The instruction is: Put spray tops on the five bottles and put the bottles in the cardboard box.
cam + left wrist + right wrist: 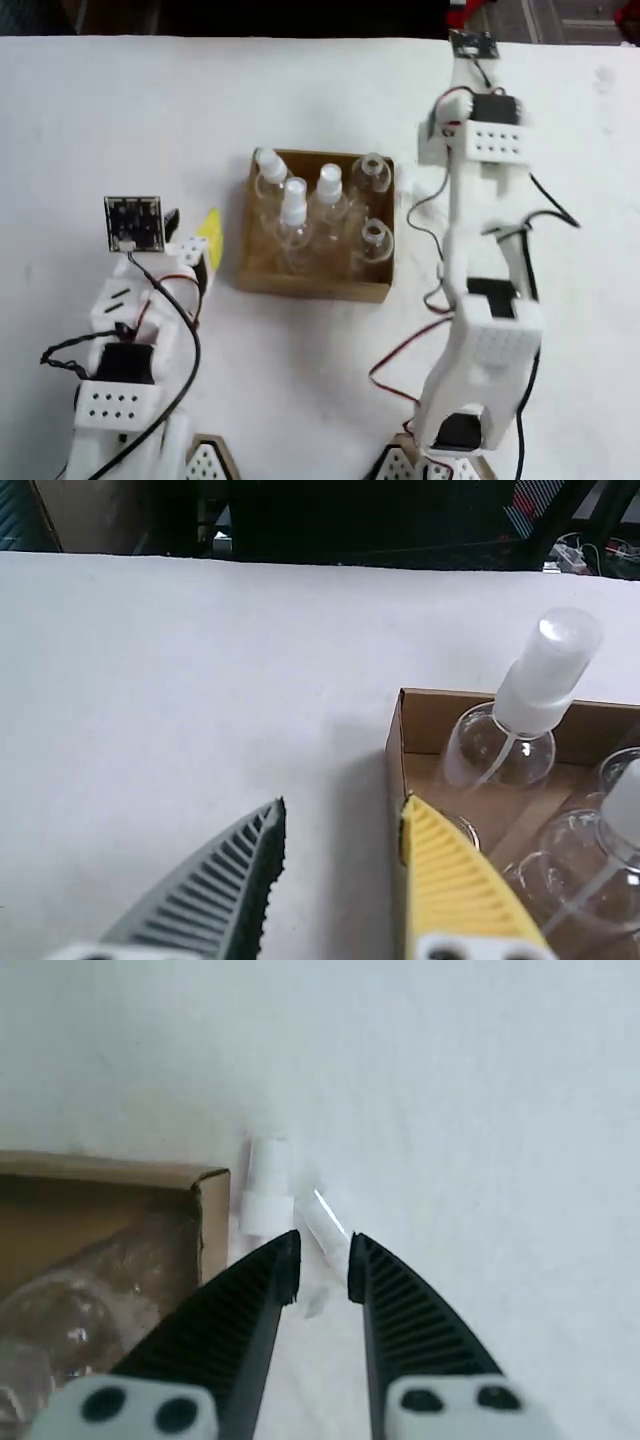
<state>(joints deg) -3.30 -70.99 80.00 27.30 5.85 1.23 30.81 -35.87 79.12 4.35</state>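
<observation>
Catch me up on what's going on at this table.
Five bottles stand in the cardboard box: three wear spray tops, two are uncapped. The right claw, narrowly open, is at a loose spray top lying on the table beside the box. The left claw is open by the box's opposite side, holding nothing.

place: robotics lab bench — white table (100, 120) | printed arm (490, 340) with exposed wiring — dark room behind

No legible text, label, number or sign appears on the cardboard box (310, 286), the clear bottles (373, 240), the white worktop (100, 120) or the arms' circuit boards (133, 224)
</observation>
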